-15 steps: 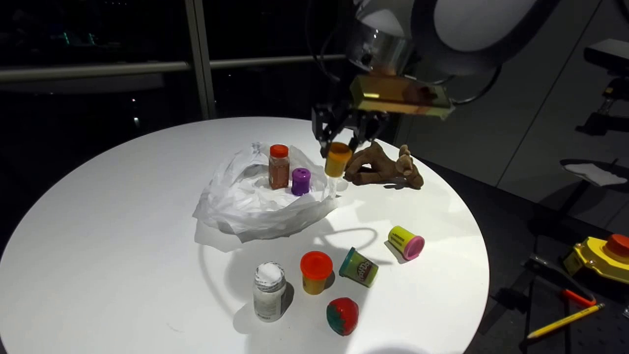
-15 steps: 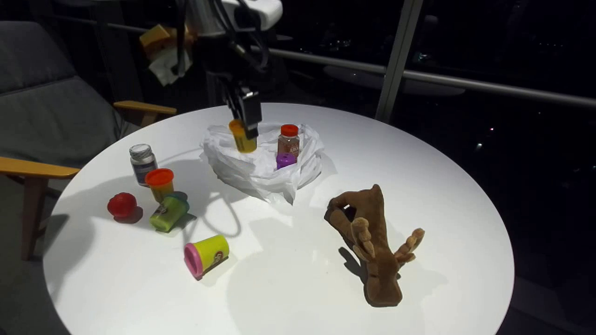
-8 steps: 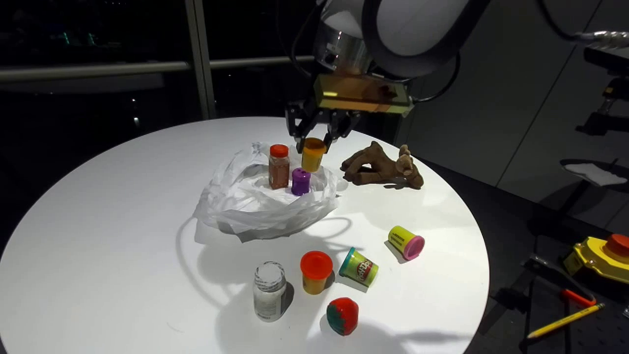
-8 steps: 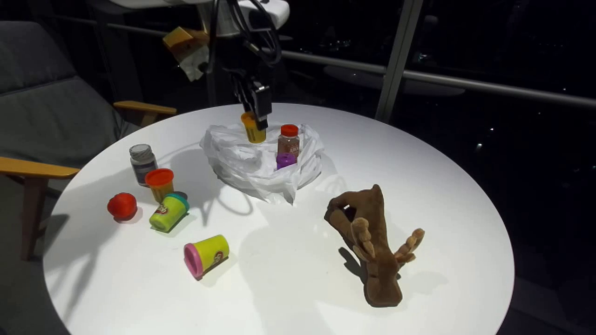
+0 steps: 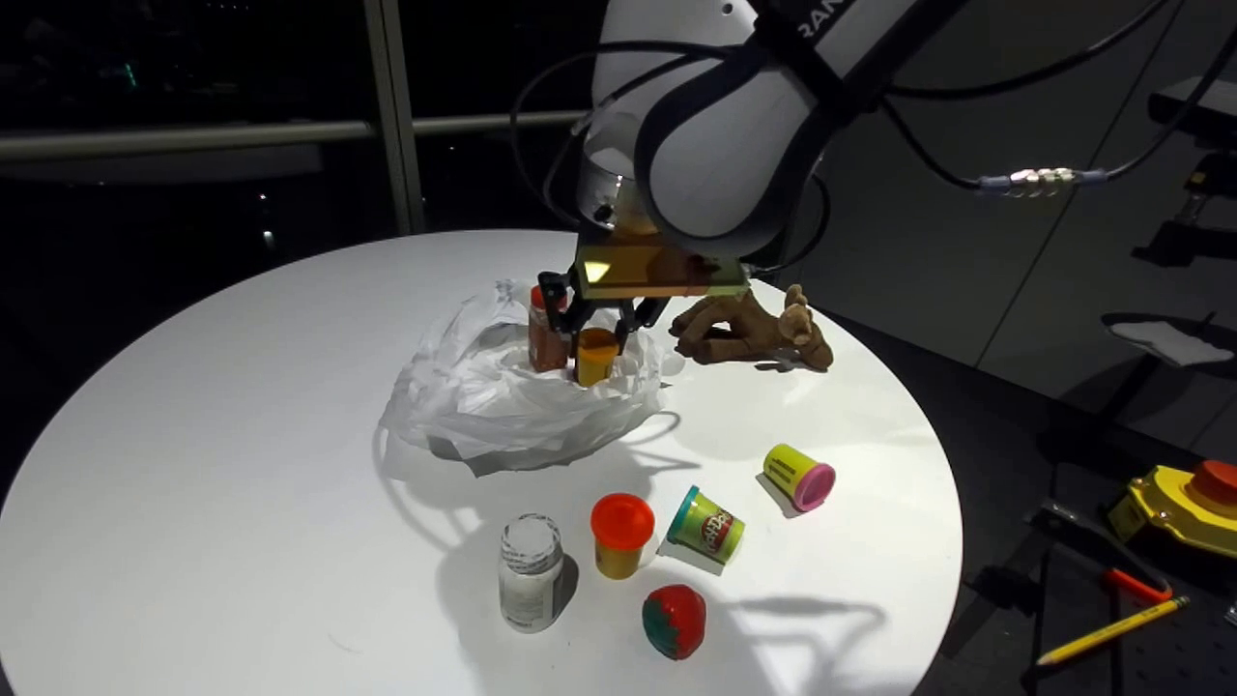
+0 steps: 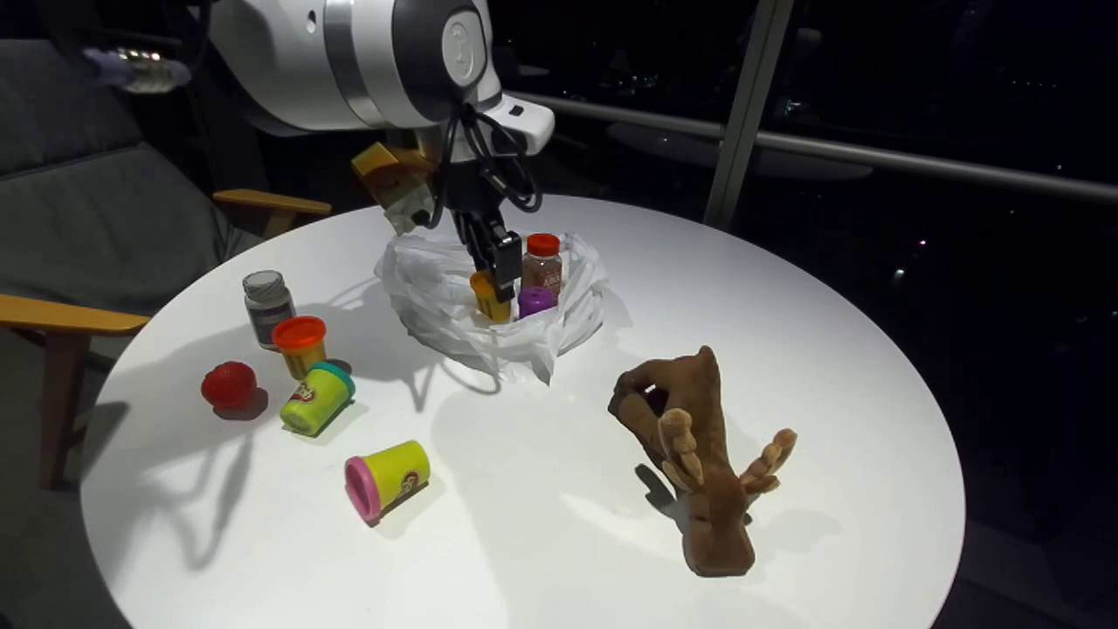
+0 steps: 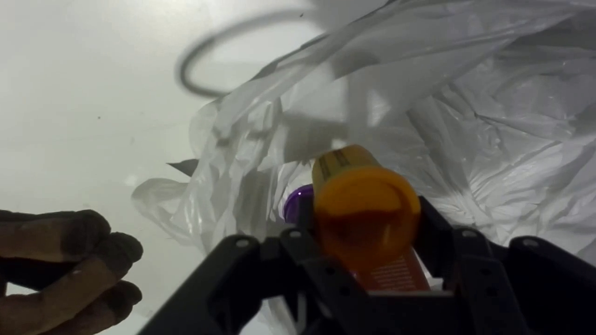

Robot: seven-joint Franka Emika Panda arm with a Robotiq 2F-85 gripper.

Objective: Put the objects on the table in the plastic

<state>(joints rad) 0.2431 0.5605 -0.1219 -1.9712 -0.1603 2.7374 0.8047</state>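
Orange can point(image 7: 365, 207) lowered into plastic bag point(image 5: 527, 430) | fingers point(image 6: 505, 269) partly spread, clasping it

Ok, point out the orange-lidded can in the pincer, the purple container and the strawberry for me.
Held can point(image 7: 366, 208): in the wrist view, on its orange lid.
Purple container point(image 6: 536, 301): in an exterior view, on its purple top.
Strawberry point(image 5: 675, 622): in an exterior view, on its middle, near where red meets green.

Red jar point(image 6: 542, 265) and purple pot point(image 6: 535, 302) crowd the claw point(image 7: 365, 214); the bag point(image 5: 498, 440) opens upward.
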